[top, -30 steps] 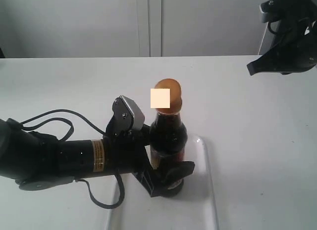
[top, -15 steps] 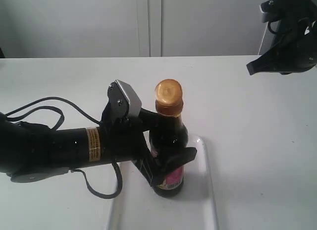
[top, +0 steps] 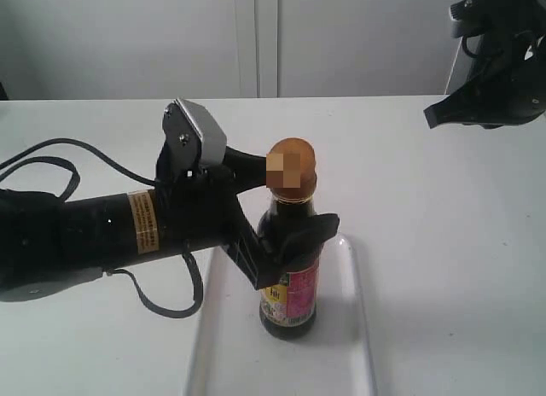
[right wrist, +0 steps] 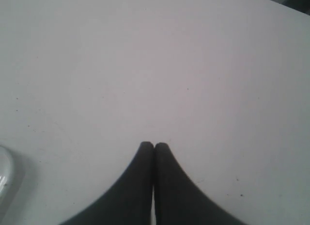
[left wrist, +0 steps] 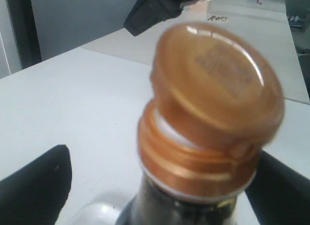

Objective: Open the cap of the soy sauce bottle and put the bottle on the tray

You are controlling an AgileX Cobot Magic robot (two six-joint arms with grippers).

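The soy sauce bottle (top: 290, 285) stands upright on the white tray (top: 357, 328), its red, yellow and green label facing the camera. Its golden-bronze cap (top: 293, 165) sits on the neck. In the left wrist view the cap's (left wrist: 213, 89) top part is tilted, with a white gap under one side. My left gripper (top: 290, 210) is open and straddles the bottle's shoulder and neck. Its black fingers (left wrist: 36, 186) stand off to either side of the glass. My right gripper (top: 433, 118) hangs shut and empty above the table at the far right.
A corner of the tray (right wrist: 4, 176) shows in the right wrist view, left of the shut right gripper (right wrist: 154, 145) over bare white table. The left arm's body and cables (top: 85, 234) lie low over the table left of the tray.
My left gripper has risen along the bottle from its lower body to the shoulder and neck, uncovering the label. The bottle has stayed on the tray. The right arm has not moved.
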